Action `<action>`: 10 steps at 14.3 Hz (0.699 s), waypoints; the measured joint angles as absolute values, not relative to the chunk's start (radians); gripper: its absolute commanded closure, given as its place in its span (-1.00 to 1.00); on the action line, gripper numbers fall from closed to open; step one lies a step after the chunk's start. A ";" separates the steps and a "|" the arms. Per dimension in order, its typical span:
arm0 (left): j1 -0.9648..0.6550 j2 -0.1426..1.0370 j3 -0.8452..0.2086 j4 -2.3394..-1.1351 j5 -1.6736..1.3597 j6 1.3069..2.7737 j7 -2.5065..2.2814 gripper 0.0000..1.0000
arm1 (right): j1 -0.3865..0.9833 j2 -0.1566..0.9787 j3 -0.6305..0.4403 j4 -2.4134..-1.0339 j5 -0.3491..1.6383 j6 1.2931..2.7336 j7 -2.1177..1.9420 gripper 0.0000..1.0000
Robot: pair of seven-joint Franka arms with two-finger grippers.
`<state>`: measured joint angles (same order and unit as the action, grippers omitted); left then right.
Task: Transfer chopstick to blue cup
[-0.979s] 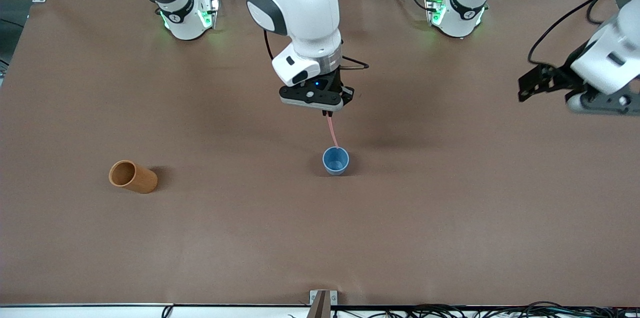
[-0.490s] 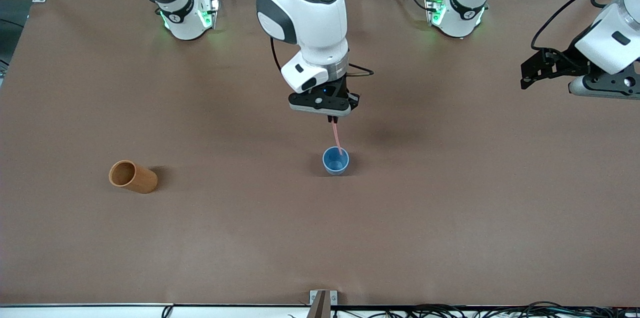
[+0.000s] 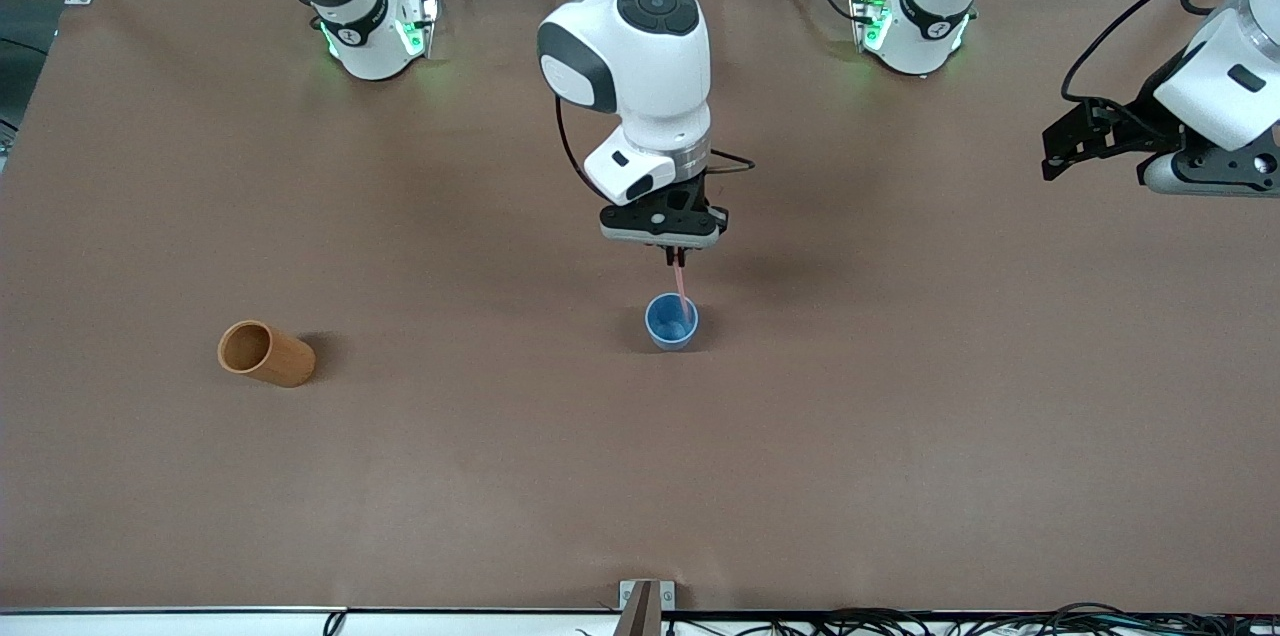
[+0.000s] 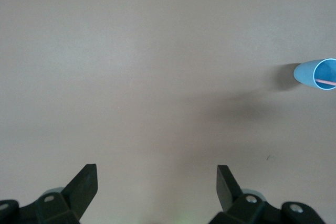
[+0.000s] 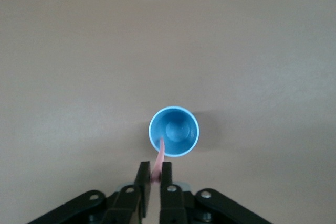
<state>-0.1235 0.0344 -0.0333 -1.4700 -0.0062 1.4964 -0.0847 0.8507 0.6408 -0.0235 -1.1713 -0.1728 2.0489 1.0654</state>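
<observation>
Front view high, facing robots; wrist views downward, sharing blue cup.

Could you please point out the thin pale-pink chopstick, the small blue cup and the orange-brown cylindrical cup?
thin pale-pink chopstick (image 3: 681, 289): front view, mid-shaft.
small blue cup (image 5: 174, 131): right wrist view, inside bottom.
orange-brown cylindrical cup (image 3: 284, 358): front view, side wall.

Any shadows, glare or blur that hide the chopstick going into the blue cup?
Front view: even light, soft shadow by the blue cup, chopstick thin but sharp. Right wrist view: right claw and cup clear, no glare. Left wrist view: diffuse shadow on the table, cup at the frame's edge.
</observation>
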 measured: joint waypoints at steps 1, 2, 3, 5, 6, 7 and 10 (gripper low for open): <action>-0.123 0.034 -0.033 -1.470 -0.006 1.496 -0.085 -1.00 | 0.847 0.639 -0.027 -1.171 -0.177 2.050 1.065 -0.84; -0.123 0.034 -0.033 -1.470 -0.006 1.497 -0.085 -1.00 | 0.841 0.637 -0.030 -1.170 -0.178 2.051 1.061 -0.88; -0.122 0.034 -0.033 -1.469 -0.009 1.498 -0.085 -1.00 | 0.832 0.633 -0.033 -1.168 -0.178 2.051 1.054 -0.96; -0.120 0.034 -0.031 -1.465 -0.018 1.500 -0.085 -1.00 | 0.811 0.621 -0.037 -1.160 -0.179 2.052 1.049 -1.00; -0.119 0.034 -0.030 -1.464 -0.018 1.501 -0.085 -1.00 | 0.795 0.604 -0.038 -1.157 -0.179 2.048 1.049 -1.00; -0.118 0.034 -0.030 -1.463 -0.018 1.502 -0.085 -1.00 | 0.775 0.580 -0.039 -1.155 -0.179 2.025 1.047 -1.00; -0.118 0.034 -0.029 -1.459 -0.019 1.502 -0.085 -1.00 | 0.701 0.487 -0.041 -1.149 -0.179 1.844 1.007 -1.00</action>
